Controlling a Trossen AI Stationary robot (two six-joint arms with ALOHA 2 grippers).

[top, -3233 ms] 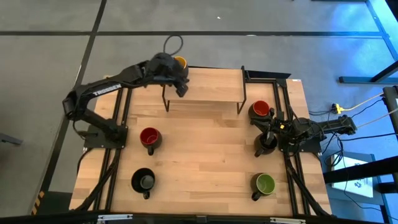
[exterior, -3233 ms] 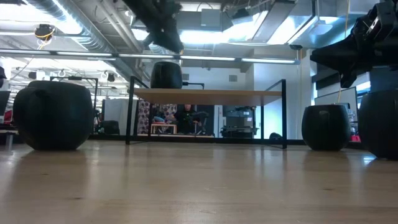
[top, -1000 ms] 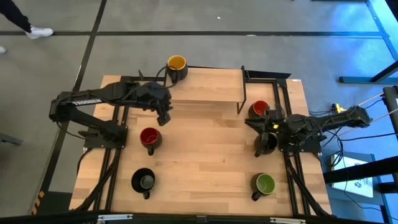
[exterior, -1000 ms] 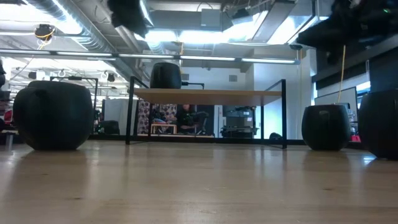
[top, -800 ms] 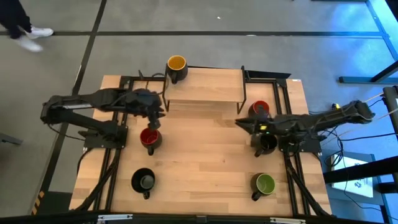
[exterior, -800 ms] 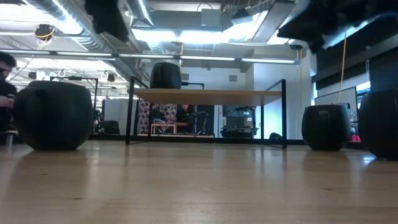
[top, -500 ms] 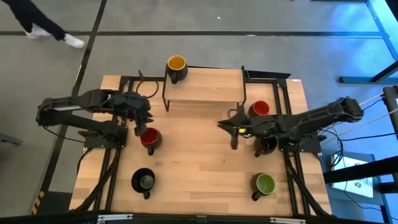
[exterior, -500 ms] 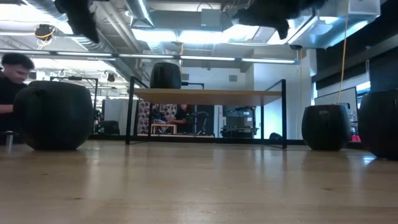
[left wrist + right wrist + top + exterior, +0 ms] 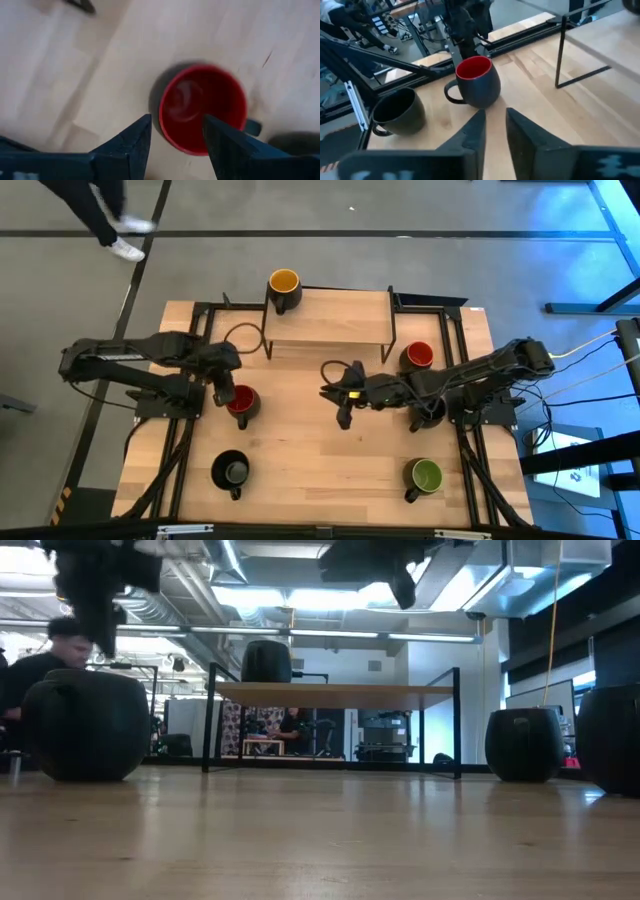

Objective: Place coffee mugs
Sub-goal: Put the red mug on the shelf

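Currently the red-lined mug [image 9: 241,402] is sitting on the table [image 9: 320,470], in front of the wooden shelf [image 9: 330,320] and off its left end, its handle pointing away from the shelf. The left gripper [image 9: 214,383] is hovering right over that mug's outer side; in the left wrist view its fingers [image 9: 134,142] are standing spread, one on each side of the red rim [image 9: 202,107], not pinching anything. The yellow-lined mug [image 9: 284,288] is resting on the shelf's far left corner. An orange-red mug [image 9: 417,357] is standing just off the shelf's right end, with a black-lined mug [image 9: 428,412] a little nearer the table's front edge behind the right arm. The green-lined mug [image 9: 425,476] is sitting near the front right corner, well apart from the shelf, and the other black-lined mug [image 9: 232,472] is sitting front left, in line with the red one. The right gripper [image 9: 343,402] is reaching out over the bare middle of the table, in front of the shelf, its fingers [image 9: 475,131] held a narrow gap apart and empty
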